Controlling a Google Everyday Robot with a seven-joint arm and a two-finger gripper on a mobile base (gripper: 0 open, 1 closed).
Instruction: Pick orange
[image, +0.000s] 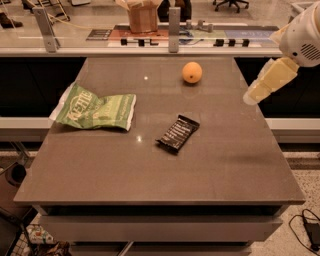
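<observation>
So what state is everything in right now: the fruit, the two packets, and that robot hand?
orange: whole, resting on the far part of the table, nothing touching it.
green bag: crumpled, lying flat near the left edge.
black snack bar: in its wrapper, lying flat at an angle, mid-table.
gripper: in the air at the table's right edge, apart from the orange, touching nothing.
</observation>
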